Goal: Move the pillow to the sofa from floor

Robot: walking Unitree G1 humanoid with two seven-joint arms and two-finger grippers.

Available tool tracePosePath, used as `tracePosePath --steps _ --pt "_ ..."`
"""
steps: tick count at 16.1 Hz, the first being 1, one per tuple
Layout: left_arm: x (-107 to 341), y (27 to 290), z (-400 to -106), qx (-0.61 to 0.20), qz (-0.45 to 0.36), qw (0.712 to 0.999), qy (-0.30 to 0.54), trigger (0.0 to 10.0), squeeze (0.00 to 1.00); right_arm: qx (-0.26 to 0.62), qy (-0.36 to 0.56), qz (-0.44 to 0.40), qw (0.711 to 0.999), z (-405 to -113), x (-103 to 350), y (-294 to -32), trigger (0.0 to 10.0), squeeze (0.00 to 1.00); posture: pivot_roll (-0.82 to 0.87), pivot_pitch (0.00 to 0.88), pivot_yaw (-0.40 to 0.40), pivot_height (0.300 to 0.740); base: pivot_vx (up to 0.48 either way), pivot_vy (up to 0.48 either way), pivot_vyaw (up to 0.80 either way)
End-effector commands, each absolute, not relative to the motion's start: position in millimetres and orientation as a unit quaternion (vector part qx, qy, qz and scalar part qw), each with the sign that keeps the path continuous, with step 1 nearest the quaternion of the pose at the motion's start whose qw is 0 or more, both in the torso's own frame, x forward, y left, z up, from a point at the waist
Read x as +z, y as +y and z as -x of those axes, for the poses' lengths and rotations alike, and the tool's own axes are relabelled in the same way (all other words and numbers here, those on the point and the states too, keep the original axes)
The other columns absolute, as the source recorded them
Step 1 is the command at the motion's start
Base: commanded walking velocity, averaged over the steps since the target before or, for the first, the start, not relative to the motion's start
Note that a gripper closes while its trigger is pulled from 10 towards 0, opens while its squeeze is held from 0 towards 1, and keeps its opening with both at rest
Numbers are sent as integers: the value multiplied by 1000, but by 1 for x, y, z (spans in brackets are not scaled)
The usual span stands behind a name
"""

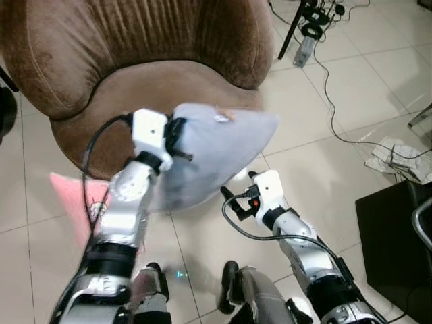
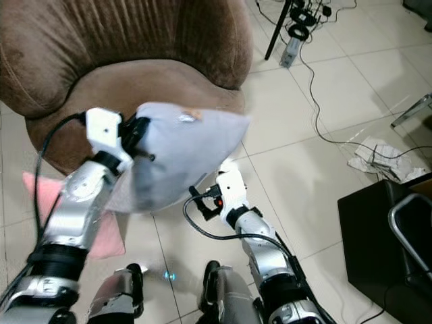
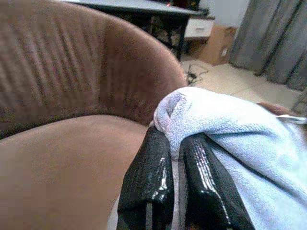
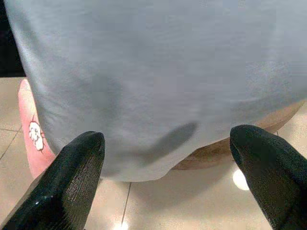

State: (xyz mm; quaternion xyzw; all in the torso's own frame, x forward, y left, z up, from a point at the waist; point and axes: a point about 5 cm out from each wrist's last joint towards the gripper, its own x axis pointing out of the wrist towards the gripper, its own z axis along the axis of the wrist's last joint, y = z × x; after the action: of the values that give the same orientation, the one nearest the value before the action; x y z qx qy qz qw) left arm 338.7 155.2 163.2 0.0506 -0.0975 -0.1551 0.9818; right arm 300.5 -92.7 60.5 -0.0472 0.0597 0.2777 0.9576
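Right end effector (image 4: 168,177): fingers spread wide, holding nothing, just below the pillow (image 1: 216,152). Left end effector (image 3: 175,184): fingers pinched tight on one bunched corner of the pale grey pillow, which hangs clear of the floor (image 1: 223,243), sagging from that corner. Judged light, soft, floppy (fabric folds readily between the fingers); a corner pinch may slip, so a second hold on the underside would steady it. Beyond the left end effector: the brown sofa (image 1: 135,74) seat. Pink cushion (image 2: 40,196) lies on the floor below it.
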Motion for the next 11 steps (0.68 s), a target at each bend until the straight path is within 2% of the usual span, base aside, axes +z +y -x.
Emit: tracePosePath --steps 1,4,5,8,11 --pt "162 170 -334 -126 -56 987 -88 0 0 278 78 57 956 -298 59 -110 10000 290 88 216 -138 740 0 0 0" --pt "155 186 -324 -85 -47 994 -55 0 0 320 99 86 938 -295 65 -131 10000 188 89 223 -143 740 0 0 0" --pt "150 187 -316 -62 -34 997 -23 0 0 339 108 78 932 -292 70 -140 10000 43 95 225 -148 740 0 0 0" --pt "132 190 -303 -22 -16 999 39 0 0 340 125 60 930 -287 69 -143 10000 0 101 230 -155 740 0 0 0" --pt "117 186 -283 2 11 996 87 0 0 329 166 25 929 -273 55 -144 10000 0 103 236 -164 740 0 0 0"
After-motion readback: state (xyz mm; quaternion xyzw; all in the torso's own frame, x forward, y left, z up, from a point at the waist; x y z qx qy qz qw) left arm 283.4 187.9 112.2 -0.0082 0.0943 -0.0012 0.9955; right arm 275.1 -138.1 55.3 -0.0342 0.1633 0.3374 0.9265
